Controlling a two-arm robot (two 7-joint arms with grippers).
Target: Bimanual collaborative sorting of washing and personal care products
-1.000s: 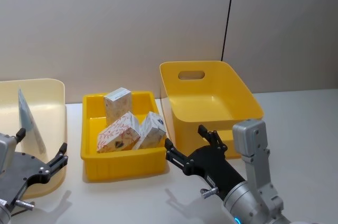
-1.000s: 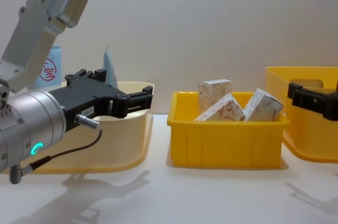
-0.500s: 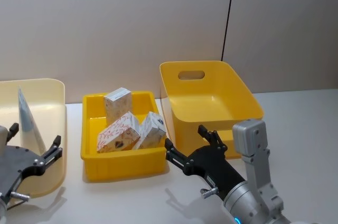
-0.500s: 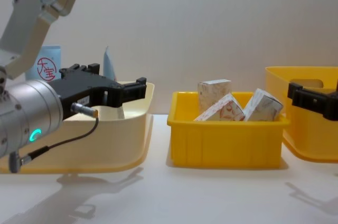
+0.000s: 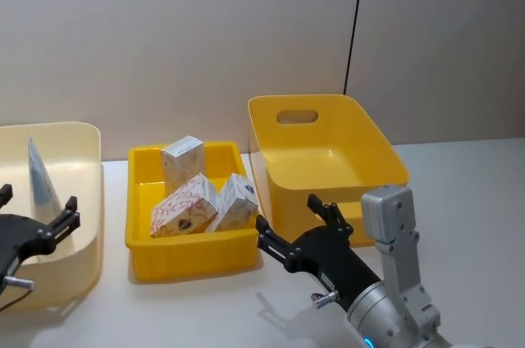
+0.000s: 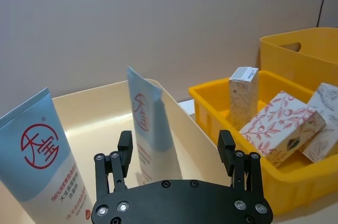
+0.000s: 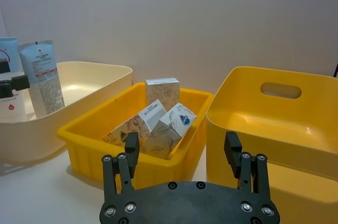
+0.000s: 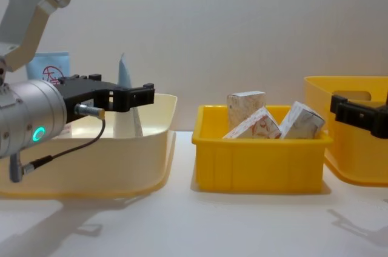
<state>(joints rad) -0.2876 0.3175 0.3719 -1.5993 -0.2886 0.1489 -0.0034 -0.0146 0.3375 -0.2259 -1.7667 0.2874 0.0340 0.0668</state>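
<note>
Two pale-blue tubes stand in the cream bin (image 5: 89, 200): a thin one (image 6: 150, 123) (image 5: 39, 177) and one with a red round logo (image 6: 42, 166) (image 8: 51, 69). My left gripper (image 6: 176, 140) (image 5: 38, 199) (image 8: 130, 92) hovers open and empty at that bin's near side, the thin tube just beyond its fingertips. Three white patterned boxes (image 5: 182, 159) (image 5: 184, 207) (image 5: 235, 200) lie in the small yellow bin (image 5: 193, 254). My right gripper (image 5: 288, 212) (image 7: 181, 140) stands open and empty in front of that bin's right corner.
A large yellow bin (image 5: 385, 151) with a handle slot sits right of the small one, nothing showing inside it. White tabletop lies free in front of all three bins. A grey wall stands close behind.
My left gripper has moved forward to the left and risen a little, still open. The right gripper, the boxes and the tubes have not moved.
</note>
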